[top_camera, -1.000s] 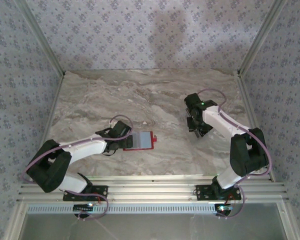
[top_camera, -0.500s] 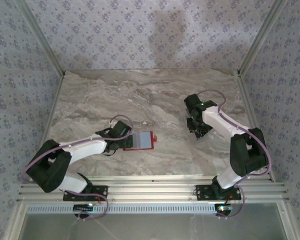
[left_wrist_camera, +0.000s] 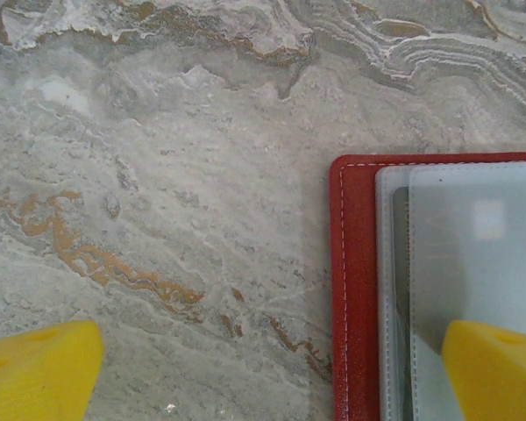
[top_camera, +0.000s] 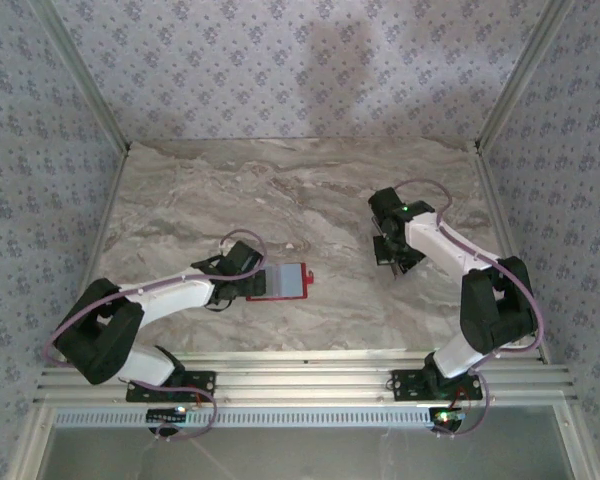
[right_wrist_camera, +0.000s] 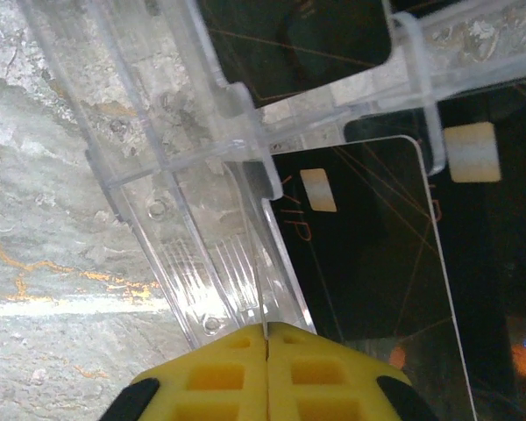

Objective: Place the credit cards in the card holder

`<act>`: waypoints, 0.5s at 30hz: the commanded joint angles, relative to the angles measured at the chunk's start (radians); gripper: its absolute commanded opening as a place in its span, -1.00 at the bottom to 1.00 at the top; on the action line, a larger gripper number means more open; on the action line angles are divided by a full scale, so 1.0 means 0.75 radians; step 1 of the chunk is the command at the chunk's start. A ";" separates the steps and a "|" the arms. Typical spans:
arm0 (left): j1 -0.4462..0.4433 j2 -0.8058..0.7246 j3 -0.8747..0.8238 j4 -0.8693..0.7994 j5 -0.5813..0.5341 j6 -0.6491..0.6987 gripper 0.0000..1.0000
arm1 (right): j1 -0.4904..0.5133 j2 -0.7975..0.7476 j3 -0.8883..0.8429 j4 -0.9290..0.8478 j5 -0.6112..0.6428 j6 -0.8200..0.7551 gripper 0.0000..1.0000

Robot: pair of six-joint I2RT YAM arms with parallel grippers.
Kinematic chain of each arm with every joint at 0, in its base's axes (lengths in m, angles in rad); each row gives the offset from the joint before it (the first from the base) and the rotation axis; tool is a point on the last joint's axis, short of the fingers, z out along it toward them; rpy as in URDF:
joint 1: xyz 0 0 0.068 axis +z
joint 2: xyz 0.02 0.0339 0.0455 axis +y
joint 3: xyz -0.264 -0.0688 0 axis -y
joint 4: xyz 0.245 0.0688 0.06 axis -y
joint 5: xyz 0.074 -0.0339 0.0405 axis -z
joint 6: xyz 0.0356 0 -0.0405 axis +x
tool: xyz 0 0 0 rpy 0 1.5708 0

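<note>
The card holder (top_camera: 280, 282) lies open on the marble, a red cover (left_wrist_camera: 351, 289) around grey-silver pockets (left_wrist_camera: 482, 254). My left gripper (top_camera: 246, 272) hangs low at its left edge and is open. One yellow fingertip (left_wrist_camera: 495, 368) sits over the holder's pockets, the other fingertip (left_wrist_camera: 35, 373) over bare marble. Dark credit cards (right_wrist_camera: 368, 246) with a light chip and orange lettering stand in a clear plastic rack (right_wrist_camera: 193, 175). My right gripper (right_wrist_camera: 266, 338) is shut right above the rack, with the thin edge of a credit card pinched between its yellow fingers. In the top view this gripper (top_camera: 393, 252) is at mid-right.
More dark cards sit in the rack's far slot (right_wrist_camera: 307, 44) and right slot (right_wrist_camera: 500, 219). Aluminium posts and patterned walls close in the marble table (top_camera: 280, 190) on three sides. Bare marble lies between the two arms.
The right gripper's fingers have closed together over the rack. Both arms and the card holder stay where they were.
</note>
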 commanded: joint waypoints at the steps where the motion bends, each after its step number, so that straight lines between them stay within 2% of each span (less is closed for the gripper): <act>1: -0.002 0.013 0.024 -0.032 -0.014 -0.005 0.99 | -0.013 -0.022 0.006 -0.029 -0.014 -0.014 -0.96; 8: -0.001 0.003 0.024 -0.043 -0.014 -0.005 0.99 | -0.008 -0.114 0.067 -0.048 -0.088 -0.014 -1.00; 15: 0.000 -0.016 0.030 -0.074 -0.031 -0.004 0.99 | 0.040 -0.248 0.105 0.038 -0.361 0.063 -1.00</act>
